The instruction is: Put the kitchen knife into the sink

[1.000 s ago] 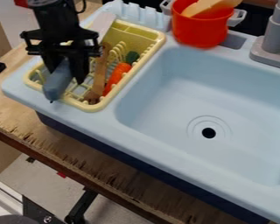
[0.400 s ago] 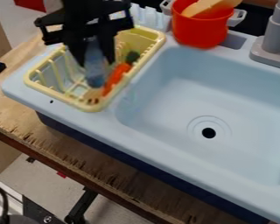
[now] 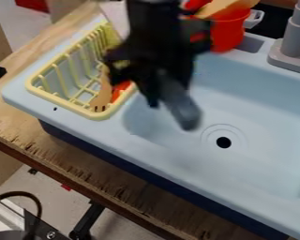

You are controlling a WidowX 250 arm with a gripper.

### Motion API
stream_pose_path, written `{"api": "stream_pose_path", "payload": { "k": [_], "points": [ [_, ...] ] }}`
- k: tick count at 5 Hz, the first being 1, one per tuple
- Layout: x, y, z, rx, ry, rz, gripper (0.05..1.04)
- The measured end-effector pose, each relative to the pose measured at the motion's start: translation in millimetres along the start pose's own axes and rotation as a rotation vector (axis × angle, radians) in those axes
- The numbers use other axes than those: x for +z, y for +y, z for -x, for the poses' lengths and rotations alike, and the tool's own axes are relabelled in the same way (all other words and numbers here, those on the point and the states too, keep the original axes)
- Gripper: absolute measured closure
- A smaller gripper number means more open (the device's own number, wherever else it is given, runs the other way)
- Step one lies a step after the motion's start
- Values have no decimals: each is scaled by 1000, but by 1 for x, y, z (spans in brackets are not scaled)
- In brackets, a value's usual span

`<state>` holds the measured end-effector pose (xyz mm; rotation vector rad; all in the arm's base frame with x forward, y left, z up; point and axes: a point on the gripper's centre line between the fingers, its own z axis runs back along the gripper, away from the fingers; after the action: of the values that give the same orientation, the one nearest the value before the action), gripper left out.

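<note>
Kitchen knife (image 3: 183, 112), one: grey-blue handle, pale blade. We find it in the air above the near-left part of the sink's basin, tilted, with the handle end pointing down towards the drain and the blade showing up and left, behind the gripper.

Gripper (image 3: 168, 93), one, black: pinching the knife by its handle. We see it hanging from the top of the view, partly over the basin and partly over the right side of the dish rack.

Sink (image 3: 171, 164), one, light blue, with a broad rim. In the basin floor we note a round black drain (image 3: 224, 142).

Dish rack (image 3: 32, 86), one, yellow, slatted, set on the sink's left rim. Inside it we list a wooden utensil (image 3: 102, 96) and, beside it, an orange thing (image 3: 120, 89), partly hidden by the gripper.

Pot (image 3: 226, 40), one, red, beyond the basin, with a pale handle on its right; another wooden utensil (image 3: 226, 7) stands leaning in it. The arm covers part of the pot's left side.

Faucet (image 3: 296, 30), one, grey, at the far right rim.

Counter (image 3: 84, 164), wooden, its front edge splintered, under the sink. Below it, at the lower left, we record a curved black cable (image 3: 36, 202).
</note>
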<state>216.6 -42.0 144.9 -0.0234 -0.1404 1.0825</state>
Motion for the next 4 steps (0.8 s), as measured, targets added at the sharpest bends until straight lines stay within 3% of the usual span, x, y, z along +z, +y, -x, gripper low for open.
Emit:
{"api": "stream_pose_path", "payload": {
  "k": [1,2,3,4],
  "points": [
    [-12,-18,26,188,66,-81,691],
    [-18,-41,46,362,85,-45,691],
    [-29,-59,63,586,100,-66,691],
    [-31,-70,70,791,69,7,691]
  ]
}}
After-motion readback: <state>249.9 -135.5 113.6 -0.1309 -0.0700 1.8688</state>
